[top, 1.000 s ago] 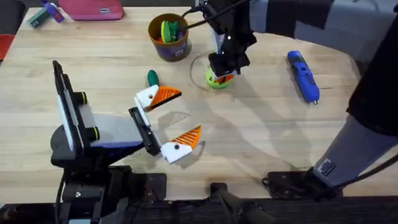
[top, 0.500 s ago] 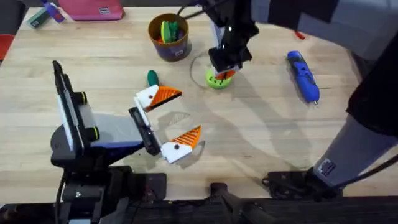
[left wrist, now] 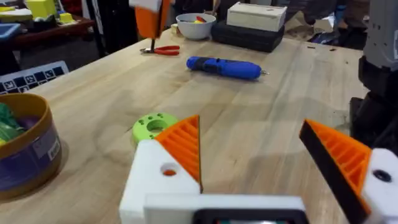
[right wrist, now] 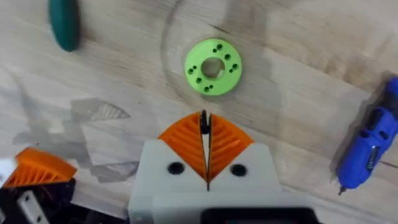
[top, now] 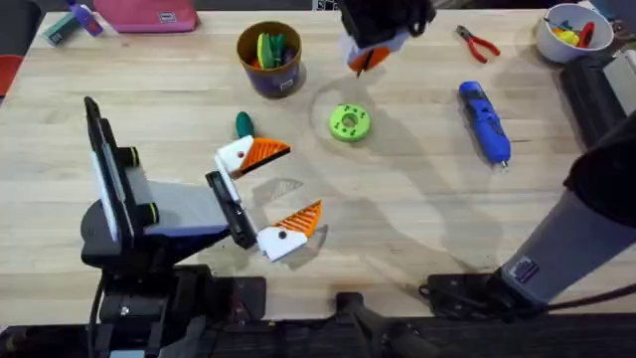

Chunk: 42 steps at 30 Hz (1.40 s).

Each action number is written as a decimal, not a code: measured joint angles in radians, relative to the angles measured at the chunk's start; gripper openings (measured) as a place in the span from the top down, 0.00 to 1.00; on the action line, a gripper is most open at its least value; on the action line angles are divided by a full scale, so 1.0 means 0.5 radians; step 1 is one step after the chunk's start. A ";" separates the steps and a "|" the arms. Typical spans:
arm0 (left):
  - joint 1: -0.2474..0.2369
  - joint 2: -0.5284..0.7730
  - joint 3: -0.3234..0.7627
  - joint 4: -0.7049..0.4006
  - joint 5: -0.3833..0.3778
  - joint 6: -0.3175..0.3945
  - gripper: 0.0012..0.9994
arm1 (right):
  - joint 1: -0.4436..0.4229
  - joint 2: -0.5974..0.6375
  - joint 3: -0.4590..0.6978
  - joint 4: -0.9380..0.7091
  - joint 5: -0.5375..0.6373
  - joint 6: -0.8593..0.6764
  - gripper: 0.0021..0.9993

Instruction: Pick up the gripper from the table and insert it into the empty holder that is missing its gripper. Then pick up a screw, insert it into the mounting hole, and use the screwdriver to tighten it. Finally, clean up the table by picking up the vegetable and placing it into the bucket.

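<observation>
Pinching a screw over the surface

Right gripper (top: 366, 60) hangs raised, its two orange fingers pressed together on one thin dark piece, seemingly a screw (right wrist: 203, 122), at their tips. One green disc (top: 349, 122) lies on the surface (top: 417, 219) just below and ahead of those fingers, apart from them.

Left gripper (top: 304, 179) lies low on the surface with its fingers spread wide, nothing between them. It carries two white holders (top: 236, 156), one on each jaw bar, and both hold orange wedges (top: 266, 151), two in all. Each holder shows one small round hole (left wrist: 169, 170) in its face. Whether either hole has a screw in it, I cannot tell.

One dark green cucumber (top: 243, 124) lies just beside the farther left finger's holder, on the side away from the arm bases. One bucket (top: 269, 58) stands beyond it, near the right fingers, on their left. It has green and yellow pieces inside.

One blue screwdriver (top: 484, 121) lies flat, well apart to the right of the right fingers. One pair of pliers (top: 479, 44) lies beyond the screwdriver, and one white bowl (top: 566, 30) sits farther right still.
</observation>
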 joint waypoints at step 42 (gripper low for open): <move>0.000 -0.001 0.000 0.000 0.000 0.000 0.01 | 0.995 0.000 0.377 -0.033 -0.145 -1.520 1.00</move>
